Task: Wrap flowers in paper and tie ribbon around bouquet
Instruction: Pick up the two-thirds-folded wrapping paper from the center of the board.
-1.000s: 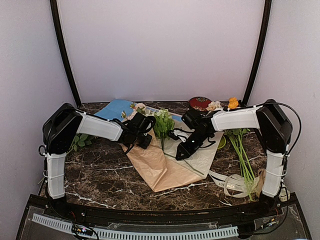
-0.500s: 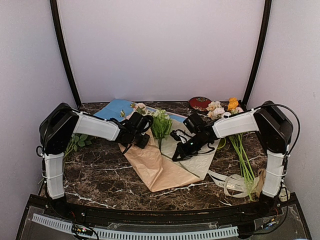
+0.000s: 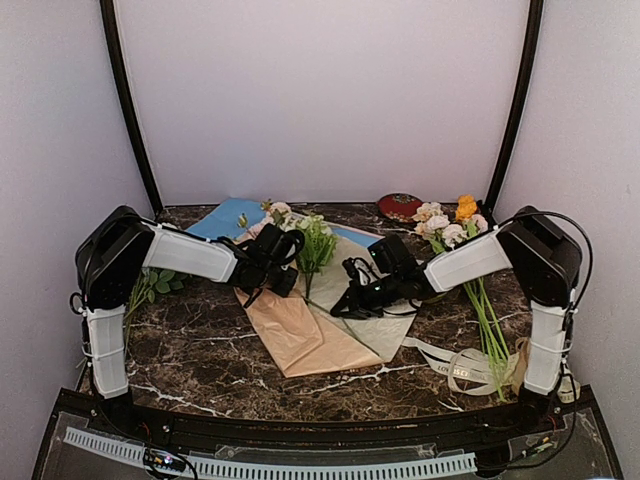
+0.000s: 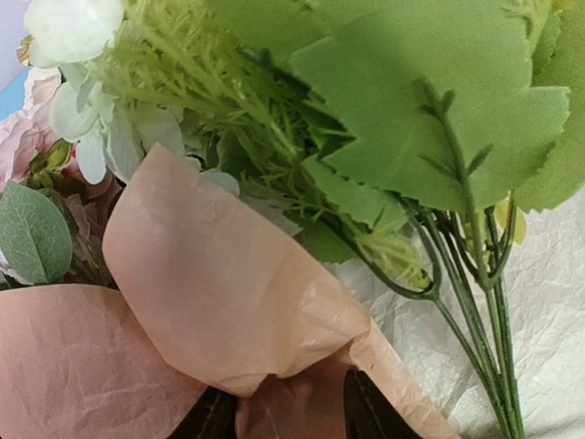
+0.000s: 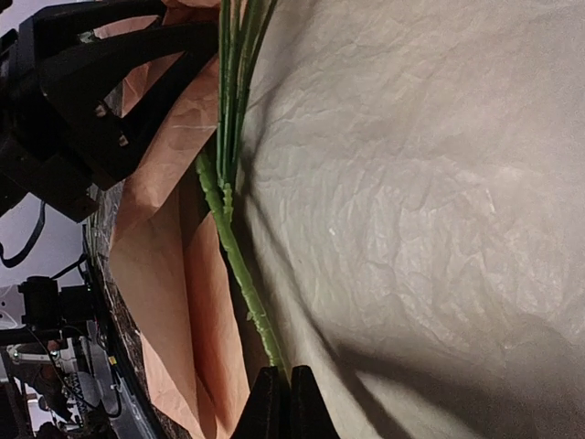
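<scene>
The flowers (image 3: 300, 238) lie on the paper (image 3: 300, 340) in the middle of the tabletop (image 3: 200, 350). Their pink and white blooms point to the far side, a bit to the left. Their thin green stems run the other way, toward the near right. The paper lies flat with its tan side on the left and its pale side on the right. Its long way goes from far left to near right, the same as the stems.

The left gripper (image 3: 272, 275) is at the far left edge of the paper, just beside the blooms. In the left wrist view its jaws are part open at a bunched fold of the tan paper (image 4: 210, 283). The fold curls up against the big green leaves (image 4: 411, 101).

The right gripper (image 3: 340, 308) is low over the pale part of the paper, at the stem end. In the right wrist view its jaws (image 5: 279, 402) are pressed together, right where a green stem (image 5: 239, 265) ends. I cannot tell if they pinch the stem, the paper or nothing.

The ribbon (image 3: 455, 365) lies at the near right of the tabletop, well apart from the paper's tan side. It is looped up, and part of it is hidden by the right arm. Its small print is too tiny to read.

The left arm hides some of the blooms in the top view. A bunch with an orange bloom (image 3: 465, 207) lies on the right, and a blue sheet (image 3: 228, 215) peeks out at the far left.
</scene>
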Tool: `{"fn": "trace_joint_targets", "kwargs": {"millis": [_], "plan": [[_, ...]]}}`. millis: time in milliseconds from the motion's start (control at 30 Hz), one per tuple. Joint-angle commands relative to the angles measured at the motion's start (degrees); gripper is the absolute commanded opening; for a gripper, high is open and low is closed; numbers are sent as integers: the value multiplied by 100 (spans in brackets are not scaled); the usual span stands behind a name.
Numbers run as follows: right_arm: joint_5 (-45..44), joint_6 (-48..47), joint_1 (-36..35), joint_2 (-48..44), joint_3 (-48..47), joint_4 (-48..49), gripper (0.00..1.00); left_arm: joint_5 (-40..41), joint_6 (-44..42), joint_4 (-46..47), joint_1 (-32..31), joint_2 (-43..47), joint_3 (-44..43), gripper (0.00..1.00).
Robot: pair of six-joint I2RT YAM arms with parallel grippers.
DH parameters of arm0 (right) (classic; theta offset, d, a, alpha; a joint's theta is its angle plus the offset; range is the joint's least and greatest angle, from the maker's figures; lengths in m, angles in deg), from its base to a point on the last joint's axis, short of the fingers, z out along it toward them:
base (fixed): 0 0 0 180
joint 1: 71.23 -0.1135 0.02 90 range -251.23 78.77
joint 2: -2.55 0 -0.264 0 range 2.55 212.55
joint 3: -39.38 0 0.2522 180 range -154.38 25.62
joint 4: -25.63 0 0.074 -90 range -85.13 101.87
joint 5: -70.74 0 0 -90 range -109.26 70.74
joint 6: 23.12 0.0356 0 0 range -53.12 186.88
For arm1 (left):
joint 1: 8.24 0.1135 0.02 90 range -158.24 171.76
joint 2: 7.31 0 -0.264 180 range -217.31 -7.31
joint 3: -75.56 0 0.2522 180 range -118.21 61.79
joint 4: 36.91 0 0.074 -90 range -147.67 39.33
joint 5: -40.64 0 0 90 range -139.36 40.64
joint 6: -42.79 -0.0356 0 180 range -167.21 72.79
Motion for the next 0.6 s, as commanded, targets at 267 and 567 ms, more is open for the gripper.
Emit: {"fn": "trace_joint_targets", "kwargs": {"millis": [267,567], "plan": [[-345,-782,-382,535,-963,-1126,11,-502,240,9,-44,69,196,40],[-1642,-1491,-316,-739,-1057,-2608,36,-361,303,-70,-52,-27,176,40]]}}
